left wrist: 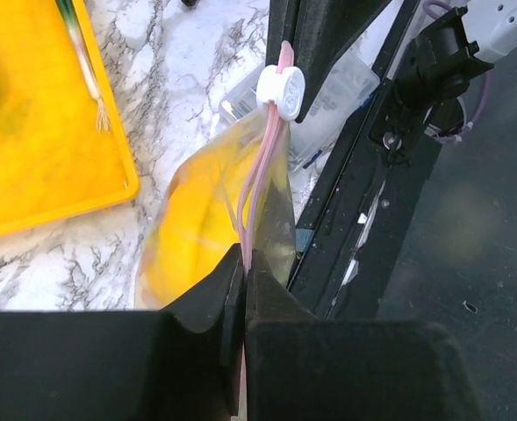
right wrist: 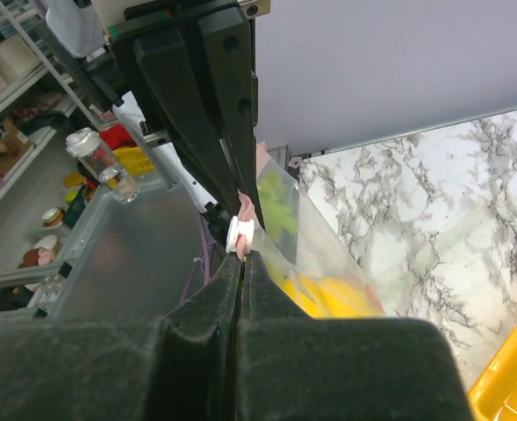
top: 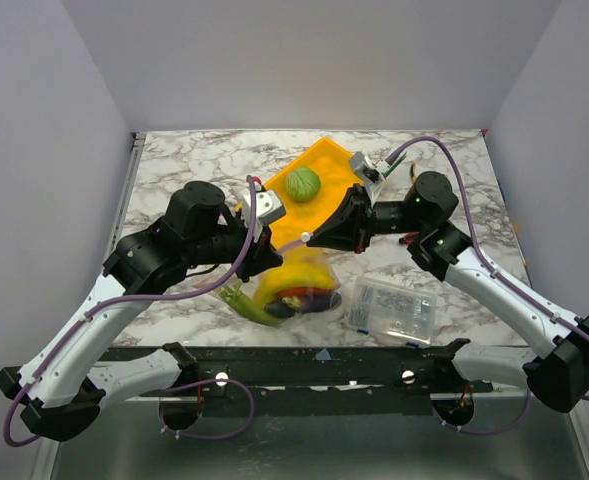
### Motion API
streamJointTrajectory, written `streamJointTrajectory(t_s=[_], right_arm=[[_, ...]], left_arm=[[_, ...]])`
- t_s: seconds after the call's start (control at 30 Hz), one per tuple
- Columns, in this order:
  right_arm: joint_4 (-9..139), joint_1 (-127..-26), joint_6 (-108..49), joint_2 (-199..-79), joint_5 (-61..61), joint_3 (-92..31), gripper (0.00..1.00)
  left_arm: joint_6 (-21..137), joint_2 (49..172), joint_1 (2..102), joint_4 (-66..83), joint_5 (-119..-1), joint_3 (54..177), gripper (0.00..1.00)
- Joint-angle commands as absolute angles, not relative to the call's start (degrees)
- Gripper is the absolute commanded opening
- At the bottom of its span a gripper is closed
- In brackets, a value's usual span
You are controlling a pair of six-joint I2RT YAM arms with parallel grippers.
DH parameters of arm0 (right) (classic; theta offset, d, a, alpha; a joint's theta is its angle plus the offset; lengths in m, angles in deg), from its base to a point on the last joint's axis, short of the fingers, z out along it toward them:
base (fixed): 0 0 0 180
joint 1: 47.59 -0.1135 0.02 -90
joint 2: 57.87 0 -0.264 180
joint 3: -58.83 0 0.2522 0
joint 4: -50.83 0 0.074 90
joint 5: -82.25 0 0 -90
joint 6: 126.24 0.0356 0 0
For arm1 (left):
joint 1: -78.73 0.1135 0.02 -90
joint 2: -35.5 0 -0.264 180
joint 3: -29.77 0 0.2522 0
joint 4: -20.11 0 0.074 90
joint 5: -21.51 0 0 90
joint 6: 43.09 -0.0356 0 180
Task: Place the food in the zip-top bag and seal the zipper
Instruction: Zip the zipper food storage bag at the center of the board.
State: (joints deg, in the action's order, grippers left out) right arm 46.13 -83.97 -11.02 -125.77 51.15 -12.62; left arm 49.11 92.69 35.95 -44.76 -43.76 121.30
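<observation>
Clear and rigid, the box of small parts (top: 392, 307) lies nearest, on the right of the marble table (top: 194, 160). Just left of it hangs the zip-top bag (top: 294, 280), held up between the two arms with its belly sagging toward the near edge. Yellow food (left wrist: 192, 228) fills most of it, with darker red pieces below, and a green stalk shows at its lower left. I cannot tell if that stalk is inside.

Along the top of the bag runs the zipper (left wrist: 260, 184), its long axis going left to right from one pincer to the other. The left gripper (left wrist: 243, 294) is clamped shut partway along the pink strip. The right gripper (right wrist: 242, 267) is pressed shut on the strip's right end, and the white slider (left wrist: 281, 90) sits touching its fingertips on the side toward the left arm.

So the slider lies far closer to the right pincer. Between it and the left pincer the pink tracks seem to run apart, which suggests the mouth is unsealed there. The seal would then call for the slider to travel left along the strip while the right grip anchors it.

Farther back lies the orange tray (top: 336, 165), with a green leafy ball (top: 302, 184) and a leek (left wrist: 82, 61) on it, both outside the bag.
</observation>
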Motion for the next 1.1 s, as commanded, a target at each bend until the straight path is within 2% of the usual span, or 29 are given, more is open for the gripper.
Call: streamJointTrajectory(t_s=[0.0,0.07,0.13,0.2,0.27,0.43,0.5,0.6,0.7,0.87,0.97,1.07], right_arm=[[42.07,-84.5,-9.33,-125.55,51.44,-10.99,0.0],[41.04,-84.58,-8.76,-125.51,50.83,-10.27,0.0],[41.73,-84.53,-9.54,-125.66,50.38,-10.28,0.0],[43.23,-84.58,-10.82,-125.88,50.4,-10.54,0.0],[44.37,-84.54,-11.63,-125.76,49.85,-10.64,0.0],[44.38,-84.57,-11.58,-125.64,49.91,-10.85,0.0],[44.9,-84.54,-11.95,-125.46,49.75,-10.92,0.0],[45.29,-84.55,-12.22,-125.3,49.4,-11.05,0.0],[45.51,-84.53,-12.39,-125.1,49.16,-11.15,0.0],[46.21,-84.58,-12.4,-125.26,48.88,-11.44,0.0],[46.58,-84.54,-12.07,-124.81,47.48,-11.33,0.0],[48.02,-84.56,-11.42,-124.6,44.75,-11.73,0.0]], left_arm=[[49.72,92.17,36.19,-40.84,-39.95,122.86,0.03],[50.05,92.84,36.14,-40.27,-40.18,123.22,0.25],[50.41,94.0,36.15,-39.51,-39.59,124.3,0.43],[51.01,95.56,36.26,-38.78,-38.73,125.96,0.54],[51.88,97.05,36.24,-37.86,-37.63,127.8,0.58],[53.99,100.78,37.25,-37.42,-33.66,131.68,0.5],[55.08,101.99,38.08,-37.2,-31.36,132.37,0.41],[56.05,103.04,38.6,-37.31,-29.71,132.66,0.34],[56.29,103.05,38.68,-36.85,-29.29,131.87,0.26],[56.06,103.02,38.68,-37.35,-29.18,131.16,0.22],[55.7,103.36,38.72,-38.42,-29.78,131.21,0.11],[55.13,102.79,38.75,-39.43,-31.11,130.72,0.06]])
